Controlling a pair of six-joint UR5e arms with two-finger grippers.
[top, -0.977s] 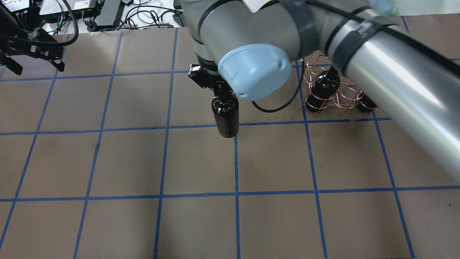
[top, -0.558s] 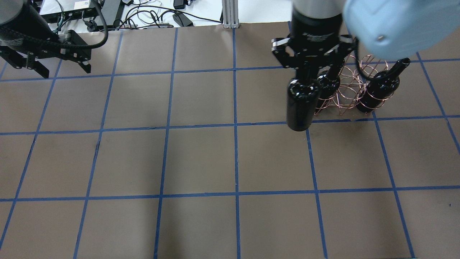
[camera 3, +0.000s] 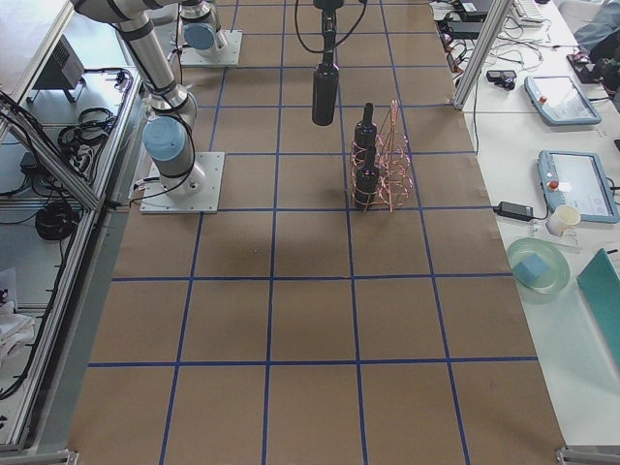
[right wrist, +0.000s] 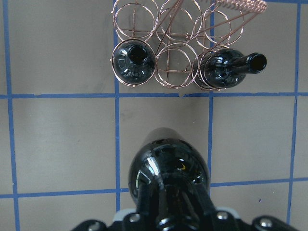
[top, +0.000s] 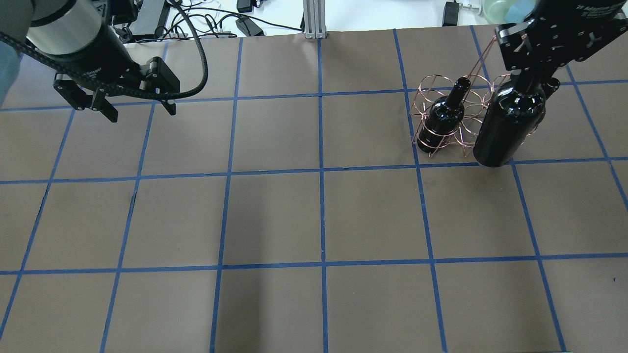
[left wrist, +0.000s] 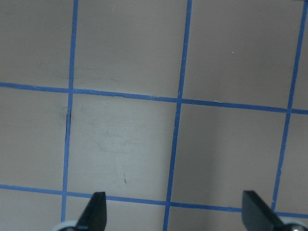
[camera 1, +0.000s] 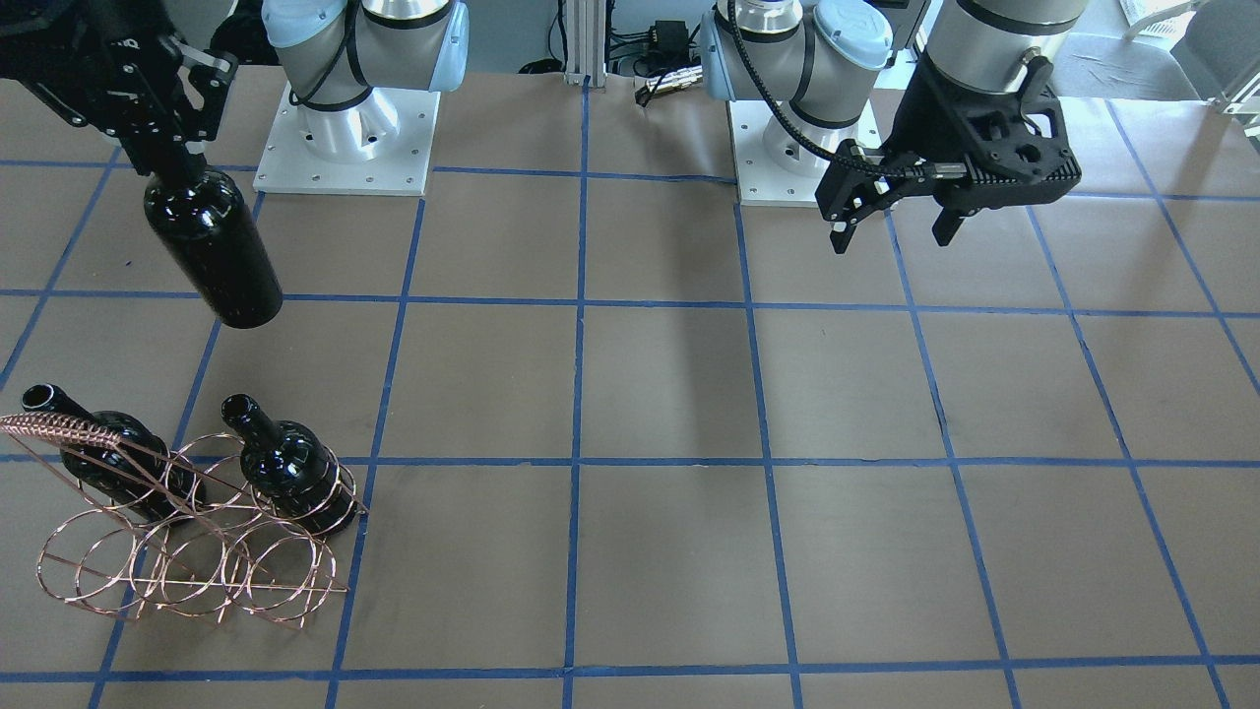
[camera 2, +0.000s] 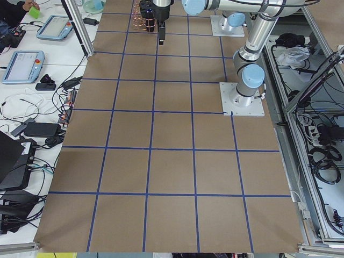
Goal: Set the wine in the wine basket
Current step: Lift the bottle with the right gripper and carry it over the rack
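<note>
My right gripper (top: 532,73) is shut on the neck of a glossy black wine bottle (top: 510,122) and holds it upright in the air. The bottle hangs on the robot's side of the copper wire basket (top: 463,142), seen in the front view (camera 1: 212,246) and the right wrist view (right wrist: 168,168). The basket (camera 1: 187,561) holds two like bottles, both upright (camera 1: 290,468), both in its near row (right wrist: 134,62). The ring between them (right wrist: 173,65) is empty. My left gripper (top: 141,113) is open and empty, far to the left (camera 1: 891,236).
The brown table (top: 274,215) carries a blue tape grid. Cables and boxes (top: 206,19) lie beyond its far edge. The two arm bases (camera 1: 345,148) stand on the robot's side. The basket's twisted handle (camera 1: 59,428) rises over its far side.
My right arm has carried the bottle from the table's middle rightward to just in front of the basket. My left arm has shifted a little to the right, still open.
</note>
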